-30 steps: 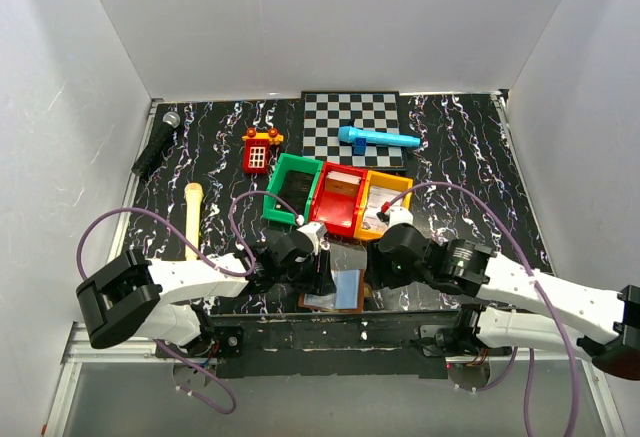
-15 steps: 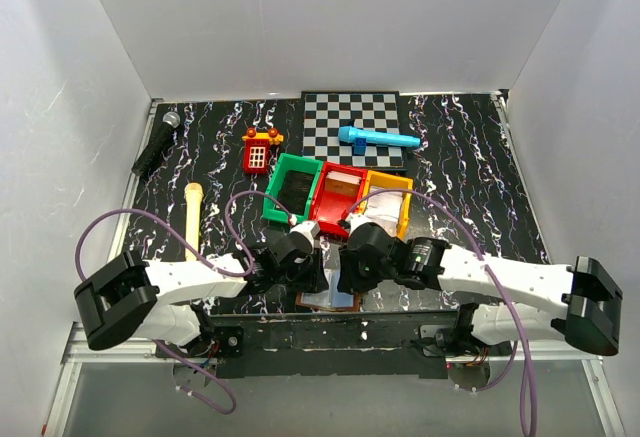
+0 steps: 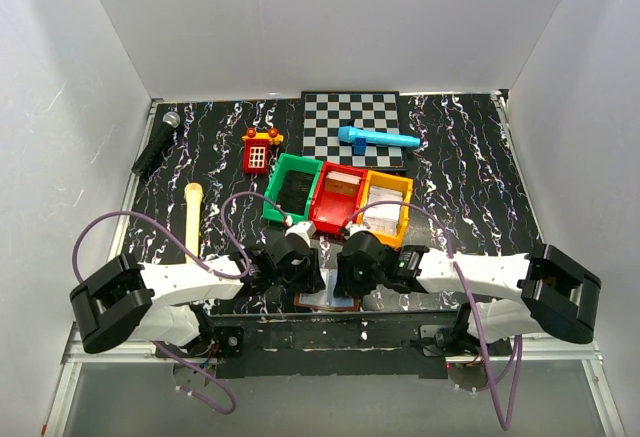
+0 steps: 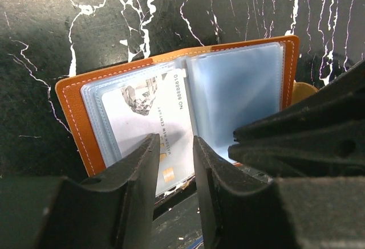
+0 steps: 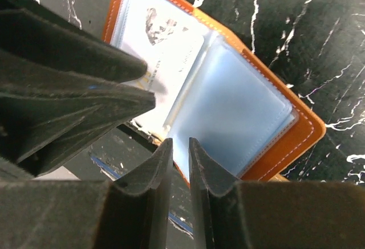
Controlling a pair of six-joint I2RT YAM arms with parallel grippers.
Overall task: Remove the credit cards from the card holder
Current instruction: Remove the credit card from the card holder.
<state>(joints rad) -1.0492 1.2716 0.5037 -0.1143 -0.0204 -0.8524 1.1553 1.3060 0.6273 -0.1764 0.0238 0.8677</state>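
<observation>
The card holder [image 3: 331, 301] lies open at the table's near edge, orange-brown [image 4: 71, 112] with pale blue pockets [image 5: 234, 106]. A whitish credit card [image 4: 151, 118] with small print sits in its left pocket [image 5: 165, 44]. My left gripper [image 4: 175, 141] hovers over that card's near edge. Its jaws stand narrowly apart with nothing between them. My right gripper [image 5: 178, 142] is over the near edge of the right pocket, jaws a small gap apart. In the top view both grippers [image 3: 310, 279] [image 3: 347, 279] crowd over the holder and hide most of it.
Green [image 3: 293, 187], red [image 3: 338, 197] and orange [image 3: 385, 205] bins stand just beyond the grippers. Farther back are a checkerboard [image 3: 350, 122] with a blue toy microphone [image 3: 377, 139], a red toy [image 3: 259, 151], a black microphone [image 3: 157, 143] and a pale stick [image 3: 192, 219].
The right arm has swung left and down from the orange bin to the holder, and its jaws have narrowed. The left jaws have narrowed too.
</observation>
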